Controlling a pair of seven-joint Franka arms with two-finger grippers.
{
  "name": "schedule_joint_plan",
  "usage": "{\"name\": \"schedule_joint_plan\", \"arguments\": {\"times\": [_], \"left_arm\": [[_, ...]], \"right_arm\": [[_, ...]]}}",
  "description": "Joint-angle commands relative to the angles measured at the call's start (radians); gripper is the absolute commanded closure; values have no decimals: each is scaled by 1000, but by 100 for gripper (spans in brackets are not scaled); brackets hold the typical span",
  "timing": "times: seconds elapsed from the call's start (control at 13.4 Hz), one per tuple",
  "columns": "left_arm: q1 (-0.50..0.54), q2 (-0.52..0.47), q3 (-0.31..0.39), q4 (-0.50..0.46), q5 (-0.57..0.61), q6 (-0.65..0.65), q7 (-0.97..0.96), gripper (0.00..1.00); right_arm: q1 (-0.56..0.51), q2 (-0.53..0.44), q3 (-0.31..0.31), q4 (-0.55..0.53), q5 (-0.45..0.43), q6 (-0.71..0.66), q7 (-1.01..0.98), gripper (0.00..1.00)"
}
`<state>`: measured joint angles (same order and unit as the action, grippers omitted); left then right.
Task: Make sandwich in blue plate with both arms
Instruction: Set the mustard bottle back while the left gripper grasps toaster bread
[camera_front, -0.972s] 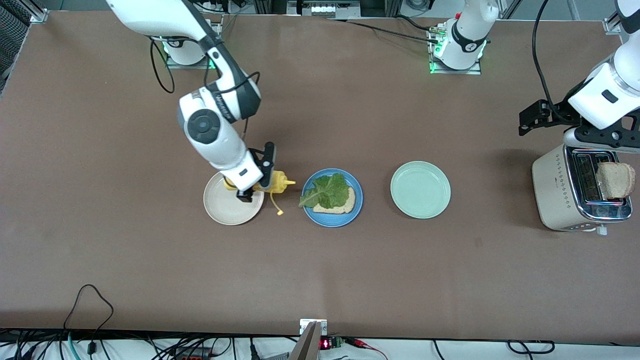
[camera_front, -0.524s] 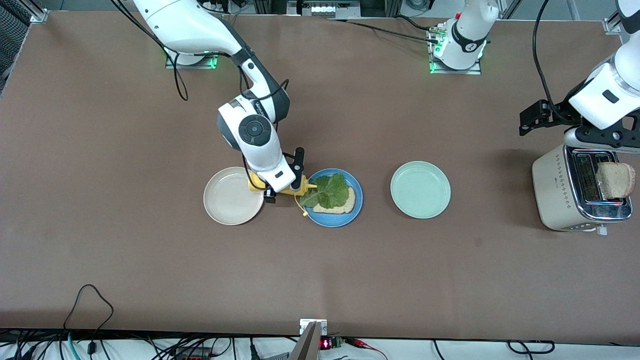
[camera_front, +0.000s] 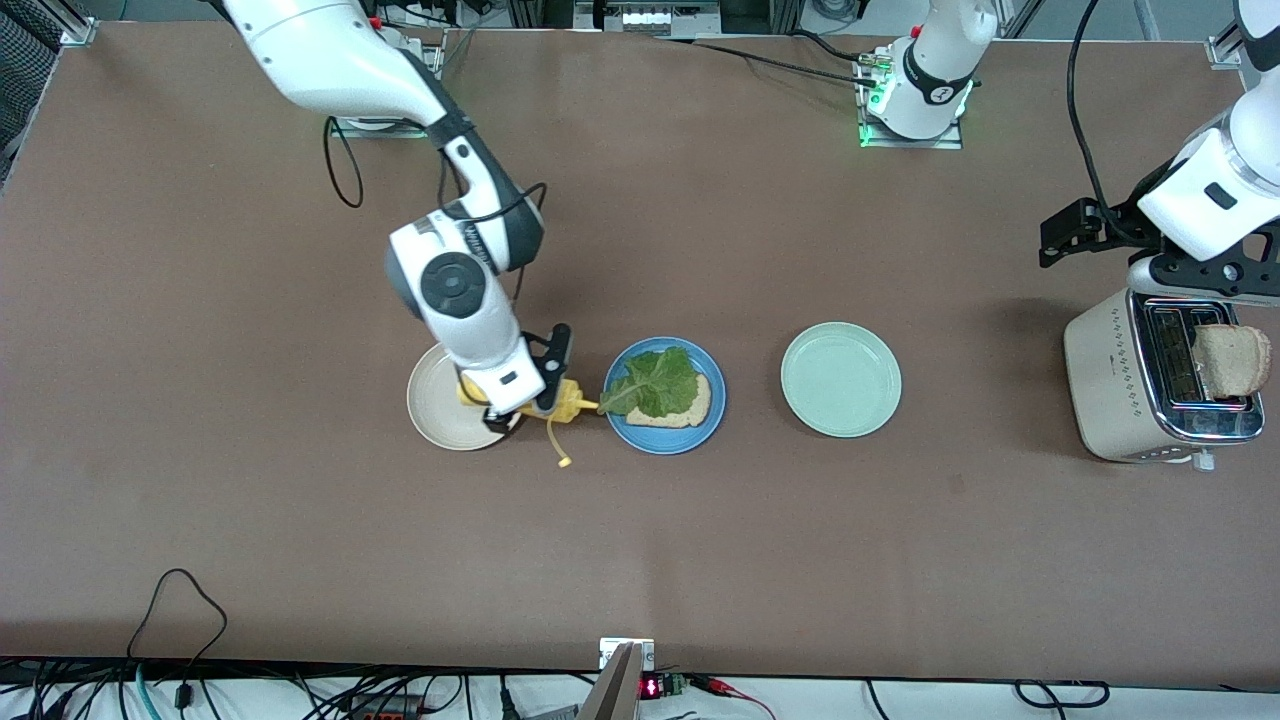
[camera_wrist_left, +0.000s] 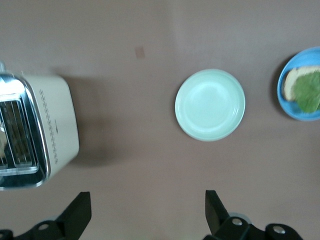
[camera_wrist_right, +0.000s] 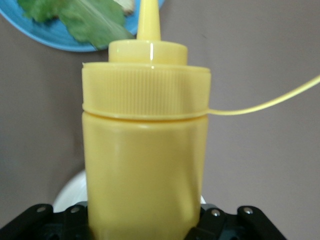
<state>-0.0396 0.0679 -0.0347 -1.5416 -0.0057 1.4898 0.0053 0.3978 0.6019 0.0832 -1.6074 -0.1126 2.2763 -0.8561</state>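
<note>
The blue plate holds one bread slice with a green lettuce leaf on it. My right gripper is shut on a yellow squeeze bottle, held on its side between the cream plate and the blue plate, nozzle toward the lettuce. The right wrist view shows the bottle in my right gripper, with the blue plate just past the nozzle. A second bread slice stands in the toaster. My left gripper waits open and empty high over bare table beside the toaster; its fingers are spread wide.
A pale mint-green plate sits bare between the blue plate and the toaster; it also shows in the left wrist view. The bottle's yellow cap strap dangles down over the table. Cables lie along the table's near edge.
My right gripper carried the bottle from the cream plate to the blue plate's edge, then back toward the cream plate. The left arm has not moved.
</note>
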Motion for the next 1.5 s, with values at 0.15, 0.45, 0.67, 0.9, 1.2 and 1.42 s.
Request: {"name": "schedule_joint_plan", "arguments": {"times": [0.15,0.45,0.67,0.9,1.2,1.42], "left_arm": [[69,52,9,28,-5,-169,4,0],[150,125,10,21,99,-169,7,0],[205,180,9,15,228,-91,114,0],[318,239,9,6,242,70,325,0],[424,312,4,6,228,257,533,0],[467,352,3,9,208,355,622,0]], "right_arm": [[-321,-166,142,-51,167,-181,-300,100],[-570,-183,142,-54,421,-331,-779,100],[-713,-159,142,-68,540,-397,-1045,100],[-842,-87,142,-75,690,-493,-1317,100],[-999,59,142,-62,786,-613,-1566,100],[-1070,192,144,-11,820,-691,-1664,100]]}}
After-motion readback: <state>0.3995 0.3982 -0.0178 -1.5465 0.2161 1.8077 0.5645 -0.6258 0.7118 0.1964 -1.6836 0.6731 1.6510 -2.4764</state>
